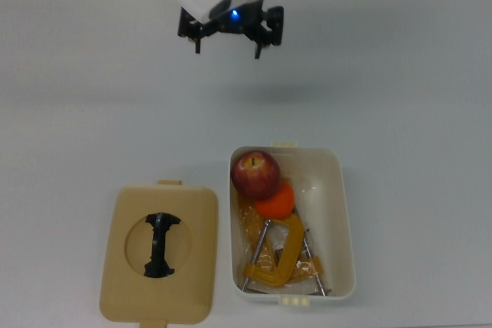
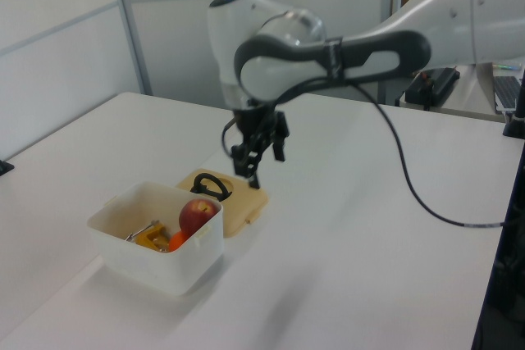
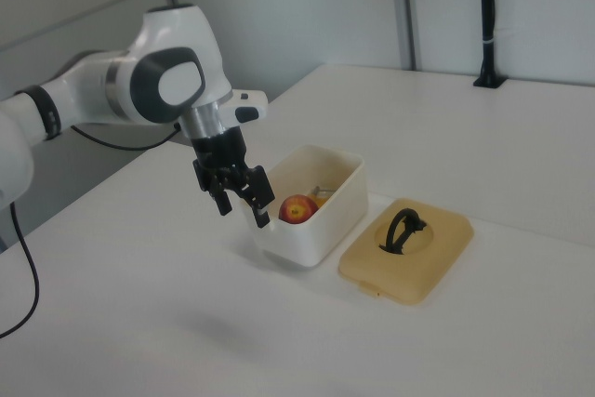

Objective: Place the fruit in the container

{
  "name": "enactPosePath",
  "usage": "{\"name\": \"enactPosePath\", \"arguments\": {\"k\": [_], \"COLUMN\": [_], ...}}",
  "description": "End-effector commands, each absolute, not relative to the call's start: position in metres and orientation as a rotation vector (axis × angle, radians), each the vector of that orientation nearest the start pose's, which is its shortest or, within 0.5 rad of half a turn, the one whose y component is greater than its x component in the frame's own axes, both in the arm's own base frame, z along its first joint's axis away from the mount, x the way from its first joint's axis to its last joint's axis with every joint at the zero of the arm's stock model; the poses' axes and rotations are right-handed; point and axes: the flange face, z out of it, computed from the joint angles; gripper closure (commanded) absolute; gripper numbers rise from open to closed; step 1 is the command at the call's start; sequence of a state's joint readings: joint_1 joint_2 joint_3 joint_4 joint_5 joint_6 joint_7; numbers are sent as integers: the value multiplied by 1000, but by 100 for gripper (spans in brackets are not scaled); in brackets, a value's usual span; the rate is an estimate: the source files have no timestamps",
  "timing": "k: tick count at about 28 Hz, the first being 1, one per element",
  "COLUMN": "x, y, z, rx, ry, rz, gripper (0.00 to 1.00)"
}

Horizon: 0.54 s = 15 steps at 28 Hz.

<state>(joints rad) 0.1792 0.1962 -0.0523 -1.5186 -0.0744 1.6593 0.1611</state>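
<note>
The dark red apple [image 1: 256, 173] lies in the cream-white container [image 1: 343, 220] at its far end in the top view, leaning on the orange mandarin [image 1: 275, 202] beside it. Both fruits also show over the tub's rim in the left view: apple [image 2: 198, 215], mandarin [image 2: 176, 240], container [image 2: 156, 264]. My gripper [image 1: 228, 45] hangs open and empty high above the table, well away from the tub toward the top view's upper left. In the right view the gripper [image 3: 244, 213] is in front of the container [image 3: 311, 230], with the apple [image 3: 297, 208] showing behind it.
Orange-yellow C-clamps [image 1: 277, 259] and clear wrapping fill the tub's near half. A flat tan lid [image 1: 159, 255] with a round recess and a black handle lies on the table at the top view's left of the tub. The arm's black cable [image 2: 426, 202] hangs in the air.
</note>
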Motion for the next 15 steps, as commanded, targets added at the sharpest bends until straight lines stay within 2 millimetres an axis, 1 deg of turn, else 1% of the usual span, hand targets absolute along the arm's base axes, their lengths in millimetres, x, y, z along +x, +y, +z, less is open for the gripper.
{"name": "enactPosePath", "arguments": {"k": [1,3,5,6,7,9,13,15], "x": [585,582,580,578,577,576,574,572], "y": [19,0,-14,-28,-33,-42,-49,-56], "z": [570,575,579,582,584,586,590,593], "rx": [-3195,-3189,-3177,-3173,-3172,-3172,-3172,-3173], "ry": [-45,-51,-69,-71,-71,-73,-63,-44], "rz": [103,96,95,91,87,83,71,64], "gripper": [0,0,0,0,0,0,0,0]}}
